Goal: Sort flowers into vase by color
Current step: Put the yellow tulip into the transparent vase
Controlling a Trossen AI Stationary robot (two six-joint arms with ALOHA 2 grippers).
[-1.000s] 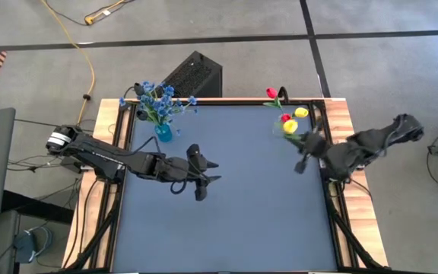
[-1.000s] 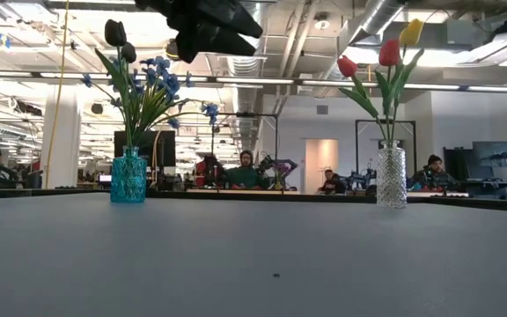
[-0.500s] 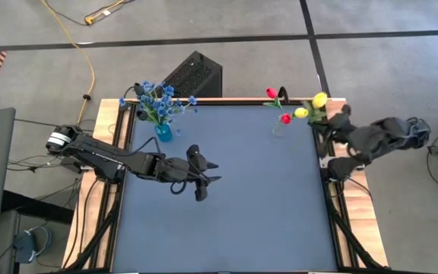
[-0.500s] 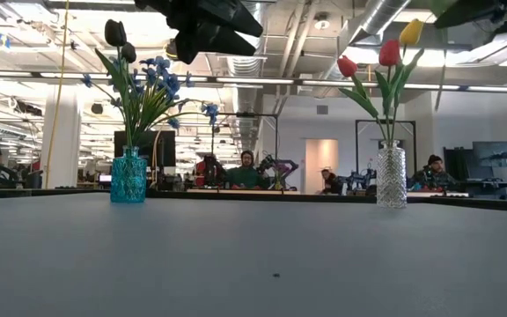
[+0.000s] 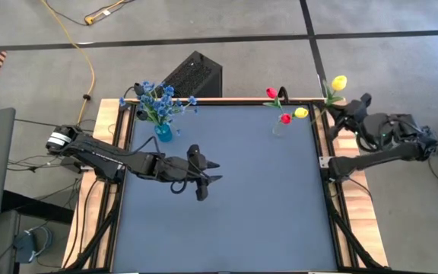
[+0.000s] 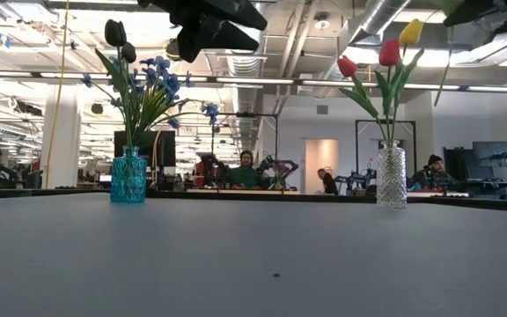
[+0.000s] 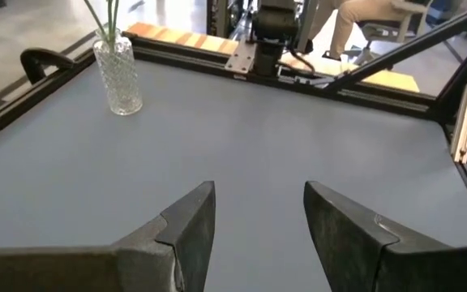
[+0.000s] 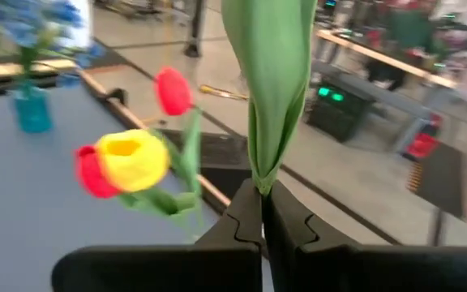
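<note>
Dark table (image 5: 226,190) with wooden side rails, seen from above; teal vase (image 5: 163,133) near the far left corner, packed with blue flowers (image 5: 157,99); same vase (image 6: 128,176) upright in the low view, blue blossoms (image 6: 152,79) fanning above it, two dark buds among them; clear vase (image 5: 279,128) near the far right corner, upright (image 6: 392,177) at table level, holding two red tulips (image 5: 271,93) and a yellow tulip (image 5: 301,113); in the low view, red heads (image 6: 389,52) and the yellow head (image 6: 411,33) up on green leafy stems; left gripper (image 5: 206,180) hanging over the table's middle left, well apart from both vases; fingers (image 7: 186,227) spread apart with bare tabletop showing between them, nothing held; clear vase (image 7: 118,75) visible farther off past those fingers; right gripper (image 5: 338,114) out beyond the table's far right edge, over the wooden rail, raised; fingers (image 8: 242,227) pinched tight on the green stem of another yellow tulip (image 5: 339,82), blossom pointing away from the table; folded green leaf (image 8: 270,73) rising from the clamped fingertips in the right wrist view; red and yellow blooms (image 8: 128,161) of the clear vase blurred to one side there; people seated in the room behind the table.
</note>
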